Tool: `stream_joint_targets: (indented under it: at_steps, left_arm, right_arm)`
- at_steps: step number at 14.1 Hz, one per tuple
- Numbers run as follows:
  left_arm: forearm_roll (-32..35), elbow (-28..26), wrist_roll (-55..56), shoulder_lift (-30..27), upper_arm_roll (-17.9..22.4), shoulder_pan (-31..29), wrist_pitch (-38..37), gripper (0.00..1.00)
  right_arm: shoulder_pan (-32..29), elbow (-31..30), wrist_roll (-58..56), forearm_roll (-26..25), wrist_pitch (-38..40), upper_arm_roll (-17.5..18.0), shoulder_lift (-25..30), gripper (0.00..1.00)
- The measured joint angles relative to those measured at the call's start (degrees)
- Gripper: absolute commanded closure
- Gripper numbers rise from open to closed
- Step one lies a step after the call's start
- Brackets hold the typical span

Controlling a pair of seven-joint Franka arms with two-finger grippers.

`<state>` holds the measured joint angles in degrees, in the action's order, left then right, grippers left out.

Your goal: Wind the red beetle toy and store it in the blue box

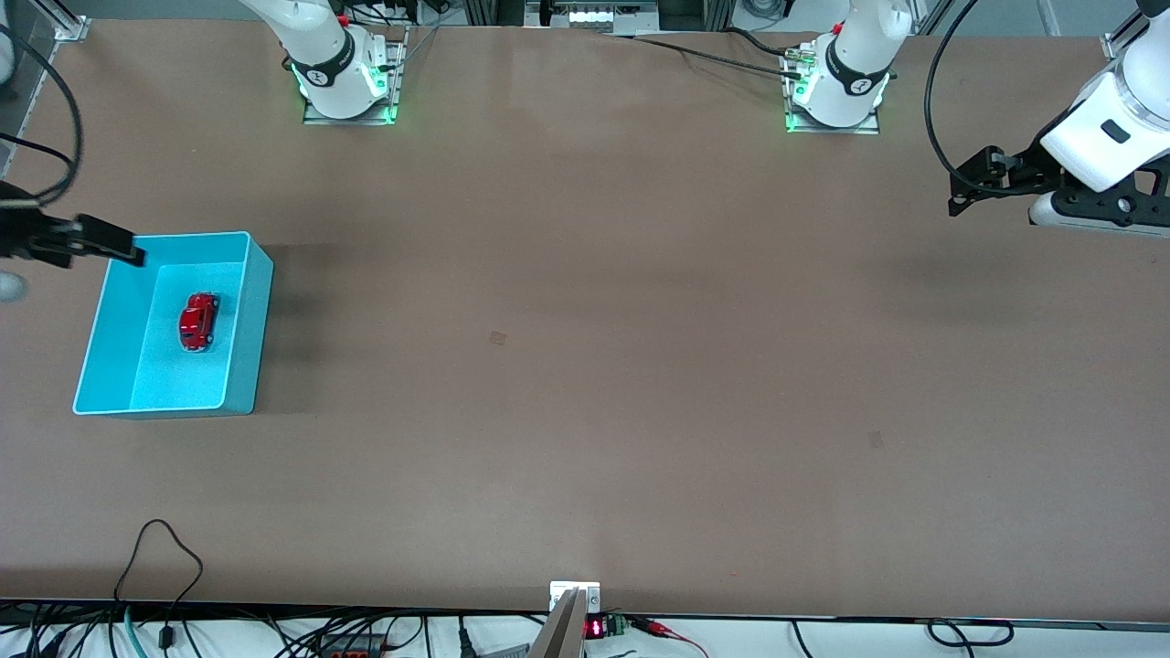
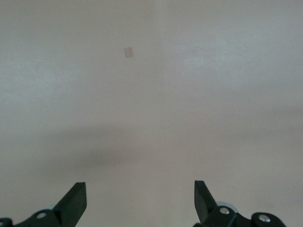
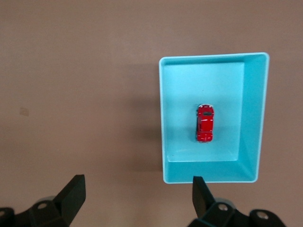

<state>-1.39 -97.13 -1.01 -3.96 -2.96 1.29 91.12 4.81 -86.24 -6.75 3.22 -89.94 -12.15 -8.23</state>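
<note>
The right gripper [image 1: 128, 251] hung open over the box [image 1: 249, 311] corner at the right arm's end of the bench. The car [image 1: 198, 321] sat on the box floor, so storing looked done. The left gripper [image 1: 960, 194] waited open at the opposite end.
</note>
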Motion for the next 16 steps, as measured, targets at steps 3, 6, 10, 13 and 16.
stream_joint_targets:
  at_steps: [3, 6, 10, 13, 16]
  left_arm:
    - [0.00, 0.00, 0.00, 0.00, 0.00, 0.00, 0.00, 0.00]
    - [0.00, 0.00, 0.00, 0.00, 0.00, 0.00, 0.00, 0.00]
    - [0.00, 0.01, 0.00, 0.00, 0.00, -0.01, 0.00, 0.00]
    - [0.00, 0.01, 0.00, 0.00, 0.01, -0.02, 0.00, 0.00]
    - [0.00, 0.02, 0.00, 0.00, 0.01, -0.02, 0.00, 0.00]
  right_arm:
    - [-1.20, 0.11, 2.91, 0.00, 1.59, -0.11, 0.70, 0.00]
    - [-2.91, 0.14, 5.17, -0.18, 2.46, 3.27, 0.78, 0.00]
    - [-7.64, 0.07, 5.67, -0.53, 2.24, 8.61, 1.31, 0.00]
    - [-7.74, -4.04, 5.67, -2.27, 1.14, 9.11, 4.46, 0.00]
    - [-7.74, -10.83, 5.68, -2.50, -1.73, 9.40, 9.15, 0.00]
